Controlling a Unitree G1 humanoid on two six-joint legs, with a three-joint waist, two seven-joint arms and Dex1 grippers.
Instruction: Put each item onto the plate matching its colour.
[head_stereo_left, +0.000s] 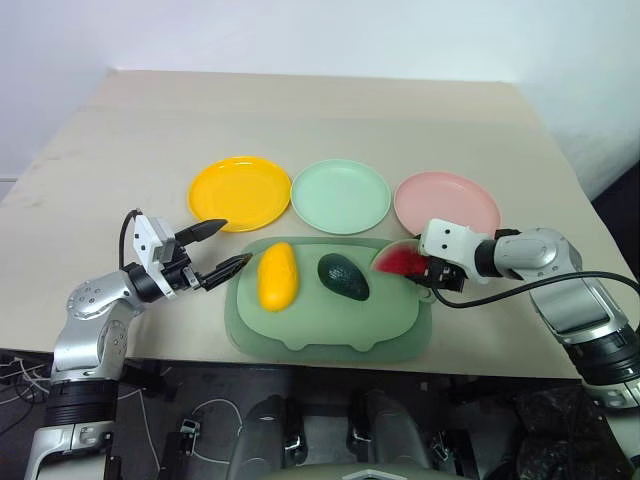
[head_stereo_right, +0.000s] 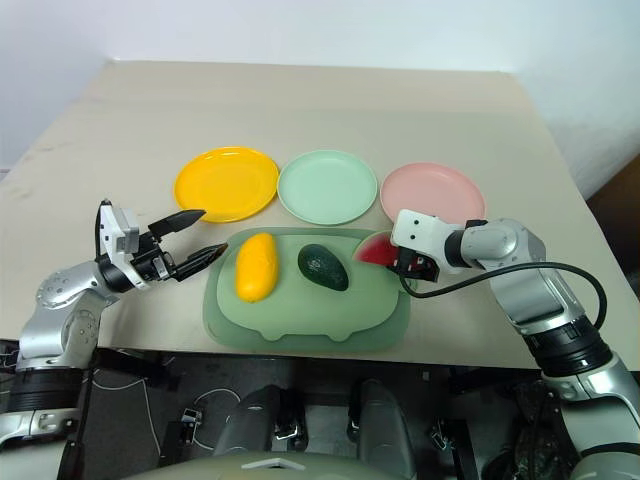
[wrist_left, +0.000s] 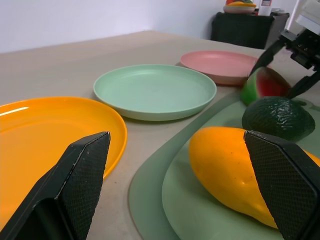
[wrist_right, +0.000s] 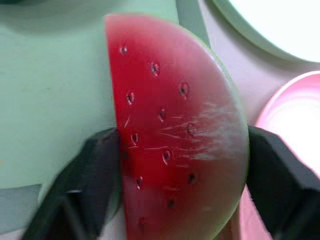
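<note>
Right gripper (head_stereo_left: 418, 268) jaws straddle the watermelon wedge (wrist_right: 175, 125), not clamped yet; its curved rind might squirt out. Left gripper (head_stereo_left: 222, 246) jaws released.

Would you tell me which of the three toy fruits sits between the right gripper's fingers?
The watermelon wedge, red with a green rind, at the mat's right end; the mango and avocado lie apart.

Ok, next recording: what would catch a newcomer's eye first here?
Three round plastic plates in a row on the beige table: yellow, pale mint green, pink. Nearer the robot, a pale green rounded mat holds a yellow oblong toy mango, a dark green toy avocado and a red watermelon wedge, which the right tool straddles.
</note>
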